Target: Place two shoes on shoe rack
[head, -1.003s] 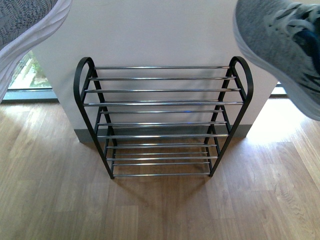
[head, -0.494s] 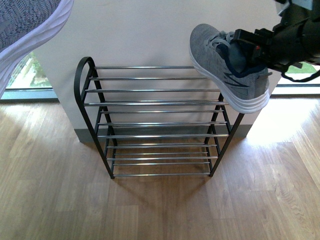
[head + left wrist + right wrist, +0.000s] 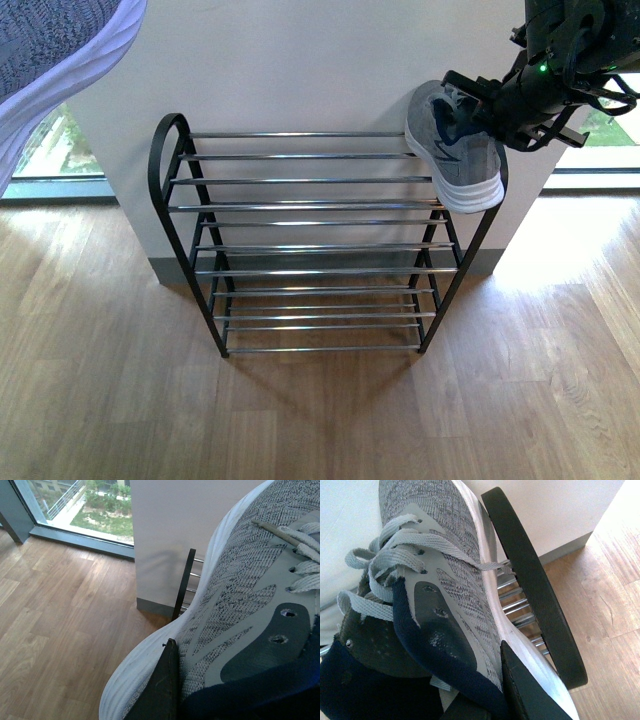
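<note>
The shoe rack (image 3: 310, 207) stands against the white wall, with black rounded side frames and chrome rods. One grey sneaker (image 3: 455, 150) lies tilted over the right end of its top tier, white sole toward me. My right gripper (image 3: 487, 112) is shut on its collar. In the right wrist view this sneaker (image 3: 450, 575) has its sole against the rack's black side frame (image 3: 535, 590), and one finger (image 3: 527, 695) presses on the sole's side. The other grey sneaker (image 3: 45, 50) hangs high at the far left, off the rack. My left gripper (image 3: 220, 685) is shut on this sneaker (image 3: 235, 600).
A white wall column (image 3: 300, 60) with a grey skirting (image 3: 165, 270) backs the rack. Floor-level windows (image 3: 55, 150) flank the column on both sides. Wooden floor (image 3: 320, 420) spreads in front of the rack.
My right arm has carried its sneaker back and to the right, down onto the right end of the top tier. The left sneaker has stayed in place.
</note>
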Controlling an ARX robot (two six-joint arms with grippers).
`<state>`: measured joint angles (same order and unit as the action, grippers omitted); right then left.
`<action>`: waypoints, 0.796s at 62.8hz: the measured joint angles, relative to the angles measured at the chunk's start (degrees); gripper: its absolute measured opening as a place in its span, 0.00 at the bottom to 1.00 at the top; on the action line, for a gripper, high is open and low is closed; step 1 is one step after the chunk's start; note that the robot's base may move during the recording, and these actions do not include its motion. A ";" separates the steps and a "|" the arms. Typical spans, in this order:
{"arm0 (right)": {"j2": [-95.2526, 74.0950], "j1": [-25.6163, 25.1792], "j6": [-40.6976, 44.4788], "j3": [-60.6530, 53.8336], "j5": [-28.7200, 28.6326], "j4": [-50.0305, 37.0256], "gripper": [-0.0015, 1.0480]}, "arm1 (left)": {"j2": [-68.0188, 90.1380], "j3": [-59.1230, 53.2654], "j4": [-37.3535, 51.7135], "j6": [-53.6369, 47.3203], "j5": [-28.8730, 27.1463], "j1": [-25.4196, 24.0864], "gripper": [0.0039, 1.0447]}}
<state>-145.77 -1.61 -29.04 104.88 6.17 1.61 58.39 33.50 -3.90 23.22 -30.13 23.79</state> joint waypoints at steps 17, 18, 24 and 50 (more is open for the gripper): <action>-1.53 0.00 0.11 1.92 0.48 0.96 0.01 | 0.00 0.00 0.00 0.02 0.00 0.00 0.01; -1.55 0.00 0.24 1.92 0.50 0.85 0.01 | 0.00 0.00 0.00 0.00 0.00 0.00 0.01; -1.55 -0.02 1.46 1.53 -0.04 -0.87 0.12 | 0.00 0.00 0.00 0.02 0.00 0.00 0.01; 13.60 -1.46 5.46 -19.32 -7.96 -14.62 0.87 | 0.00 0.00 0.00 0.00 0.00 0.00 0.01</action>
<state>-132.18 -3.07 -23.57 85.56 -1.78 -13.02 58.39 33.50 -3.90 23.22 -30.13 23.79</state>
